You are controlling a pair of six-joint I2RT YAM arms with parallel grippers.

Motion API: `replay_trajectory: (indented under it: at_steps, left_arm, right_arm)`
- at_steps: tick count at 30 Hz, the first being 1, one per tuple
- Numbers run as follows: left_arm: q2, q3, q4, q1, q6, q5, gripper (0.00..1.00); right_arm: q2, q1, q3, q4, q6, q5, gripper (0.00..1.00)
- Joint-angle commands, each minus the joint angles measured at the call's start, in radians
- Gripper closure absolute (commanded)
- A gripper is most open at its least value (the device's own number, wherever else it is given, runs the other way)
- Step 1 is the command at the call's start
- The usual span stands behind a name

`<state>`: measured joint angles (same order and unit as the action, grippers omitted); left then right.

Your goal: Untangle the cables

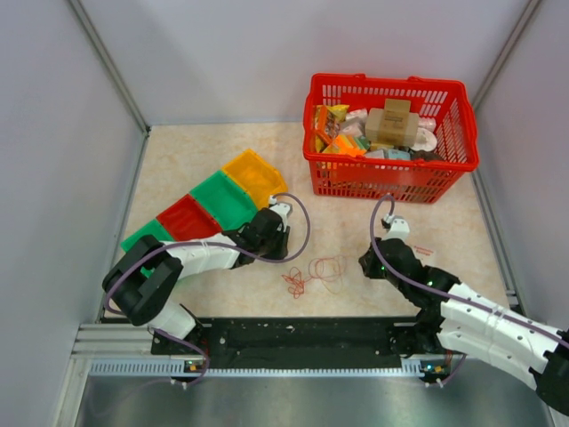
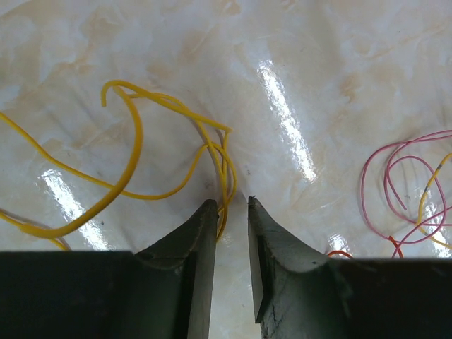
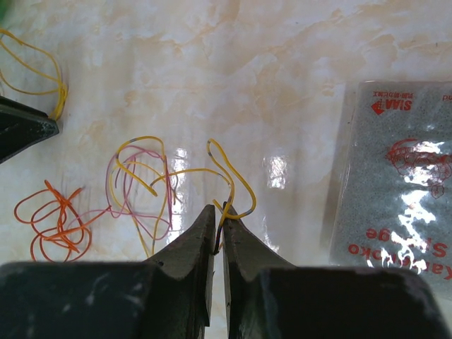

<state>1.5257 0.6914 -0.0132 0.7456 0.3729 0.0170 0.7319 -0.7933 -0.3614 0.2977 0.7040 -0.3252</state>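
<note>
The cables (image 1: pixel 313 272) are thin loops on the marble floor between my two grippers: an orange knot (image 3: pixel 56 226), and pink and yellow loops (image 3: pixel 141 183). My right gripper (image 3: pixel 219 208) is shut on a yellow cable with dark stripes (image 3: pixel 236 180), pinched at the fingertips; in the top view it (image 1: pixel 370 265) sits just right of the tangle. My left gripper (image 2: pixel 231 203) is open with a narrow gap, low over the floor; a separate yellow cable (image 2: pixel 134 134) runs past its left fingertip into the gap. In the top view it (image 1: pixel 277 233) is left of the tangle.
A red basket (image 1: pixel 391 173) full of packets stands at the back right. A row of yellow (image 1: pixel 253 173), green (image 1: pixel 222 197) and red (image 1: pixel 188 218) bins lies at the left. A flat sponge packet (image 3: pixel 402 176) lies right of my right gripper. Grey walls enclose the floor.
</note>
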Motion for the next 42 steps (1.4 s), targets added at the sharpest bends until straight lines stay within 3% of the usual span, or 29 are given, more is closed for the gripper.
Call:
replay_trajectory:
  at_steps: [1, 4, 15, 24, 32, 38, 42]
  left_arm:
    - [-0.007, -0.015, 0.032, -0.002, 0.0, 0.006, 0.69]
    - [-0.002, -0.012, 0.027, -0.002, 0.004, 0.014, 0.63]
    - [-0.015, -0.007, 0.047, -0.002, 0.009, -0.008, 0.63]
    - [-0.081, -0.015, 0.059, -0.002, 0.023, -0.006, 0.54]
    - [-0.013, 0.022, 0.042, -0.003, 0.02, 0.024, 0.52]
    - [0.054, 0.057, 0.018, -0.003, 0.037, 0.041, 0.62]
    - [0.033, 0.02, 0.028, -0.002, 0.055, 0.02, 0.8]
  right_arm:
    - [-0.022, 0.009, -0.013, -0.038, 0.011, 0.003, 0.92]
    - [-0.022, 0.009, -0.013, -0.038, 0.012, 0.005, 0.92]
    - [-0.039, 0.009, -0.004, -0.04, 0.012, 0.002, 0.91]
    - [-0.039, 0.009, -0.016, -0.035, 0.014, 0.029, 0.9]
    - [-0.043, 0.009, -0.024, -0.032, 0.022, 0.044, 0.89]
    - [-0.063, 0.009, -0.013, -0.031, 0.032, 0.057, 0.89]
    - [-0.077, 0.009, -0.01, -0.022, 0.032, 0.063, 0.89]
